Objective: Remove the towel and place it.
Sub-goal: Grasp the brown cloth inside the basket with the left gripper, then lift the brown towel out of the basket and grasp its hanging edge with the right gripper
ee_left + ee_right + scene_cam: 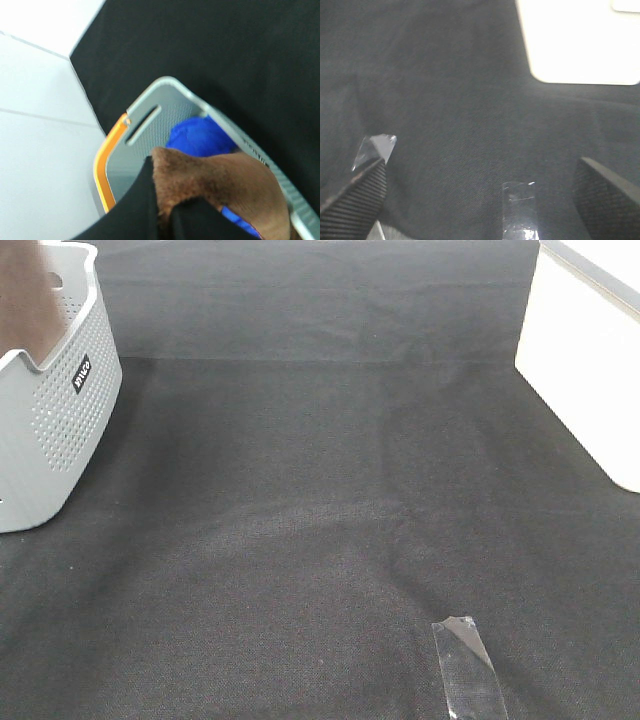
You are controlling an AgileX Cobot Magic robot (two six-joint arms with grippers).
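My left pincer (162, 212) is clenched on a fold of the brown towel (215, 185), which sits over the grey basket (60, 430) and the blue item (200, 137) inside it. My right pincer (480, 170) stands spread wide, grasping nothing, above the black table (330, 490) near a strip of clear tape (520, 210).

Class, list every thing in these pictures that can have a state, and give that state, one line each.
basket: upright, not emptied.
towel: bunched, partly in basket, pinched at a fold.
blue item: in basket, partly under towel.
left gripper: jaws shut on towel.
right gripper: jaws open, empty.
tape strip: stuck flat on black cloth.
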